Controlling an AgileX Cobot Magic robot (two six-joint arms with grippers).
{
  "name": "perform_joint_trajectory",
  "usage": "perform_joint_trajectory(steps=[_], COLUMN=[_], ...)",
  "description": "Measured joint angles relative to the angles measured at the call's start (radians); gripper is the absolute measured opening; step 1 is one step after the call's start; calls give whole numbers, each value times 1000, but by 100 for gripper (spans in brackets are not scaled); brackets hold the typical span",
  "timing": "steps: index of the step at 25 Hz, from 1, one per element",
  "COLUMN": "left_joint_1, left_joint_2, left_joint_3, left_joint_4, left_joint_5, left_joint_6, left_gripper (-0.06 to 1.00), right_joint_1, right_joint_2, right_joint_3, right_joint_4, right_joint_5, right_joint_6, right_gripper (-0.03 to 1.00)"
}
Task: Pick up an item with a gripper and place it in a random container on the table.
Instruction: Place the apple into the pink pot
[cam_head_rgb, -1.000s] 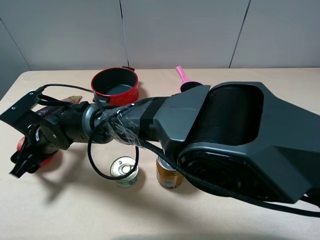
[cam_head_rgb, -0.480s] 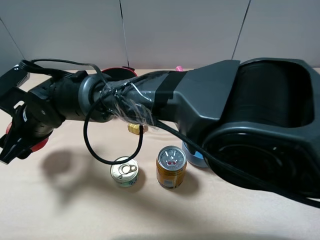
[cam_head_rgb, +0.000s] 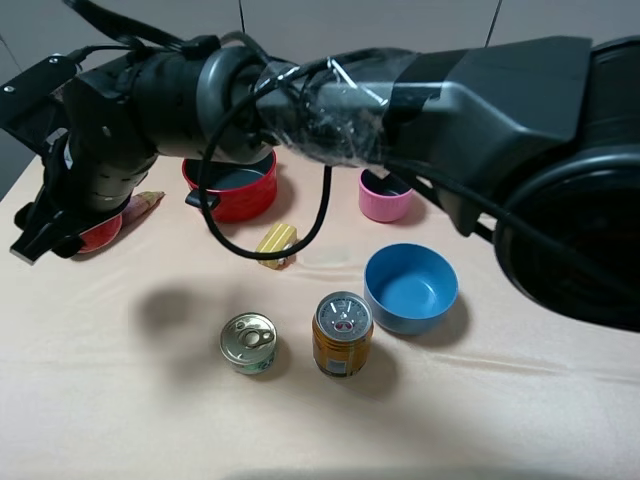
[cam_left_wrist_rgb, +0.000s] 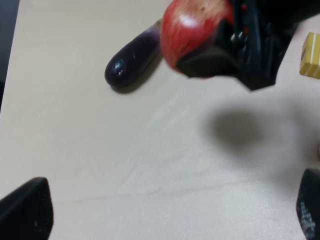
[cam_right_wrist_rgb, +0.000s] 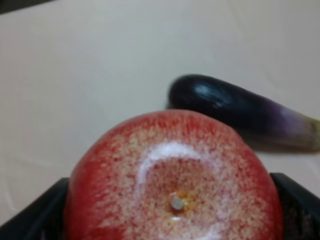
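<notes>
Exterior high view: at the far left my right claw (cam_head_rgb: 60, 228) is clamped on the red fruit (cam_head_rgb: 100, 232), held off the table (cam_head_rgb: 120, 400) near the eggplant (cam_left_wrist_rgb: 132, 57); the pink saucepan (cam_head_rgb: 385, 195) sits well to its right. My left claw (cam_left_wrist_rgb: 167, 210) gapes wide, holding nothing.

Right gripper (cam_head_rgb: 68, 230) at 9 o'clock above the table (cam_head_rgb: 120, 420), jaws clamped on the red fruit (cam_head_rgb: 100, 233). Its dark arm (cam_head_rgb: 330, 100) reaches in from 3 o'clock, across the far side. Red pot (cam_head_rgb: 240, 190) at 11, partly behind the arm. Pink saucepan (cam_head_rgb: 385, 200) at 1, handle hidden. Yellow block (cam_head_rgb: 276, 244) near centre. Blue bowl (cam_head_rgb: 410, 290) at 4. Orange can (cam_head_rgb: 342, 335) at 6, upright. Silver-topped tin (cam_head_rgb: 248, 343) just beside it toward 7, not touching. Blurred shadow (cam_head_rgb: 170, 310) at 8.
</notes>
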Motion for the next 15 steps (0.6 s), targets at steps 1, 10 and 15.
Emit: perform_joint_trajectory(steps=[1,10,15], left_joint_1=[0,0,0], left_joint_2=[0,0,0], left_joint_3=[0,0,0], left_joint_4=[0,0,0], left_joint_5=[0,0,0], left_joint_6=[0,0,0], left_gripper=[99,99,99], right_joint_1=[-10,-115,-189], right_joint_2=[-15,-176,-266], right_joint_3=[22,280,428], right_joint_4=[0,0,0], right_joint_5=[-1,-81,-136], right_joint_6=[0,0,0], right_gripper=[55,55,55])
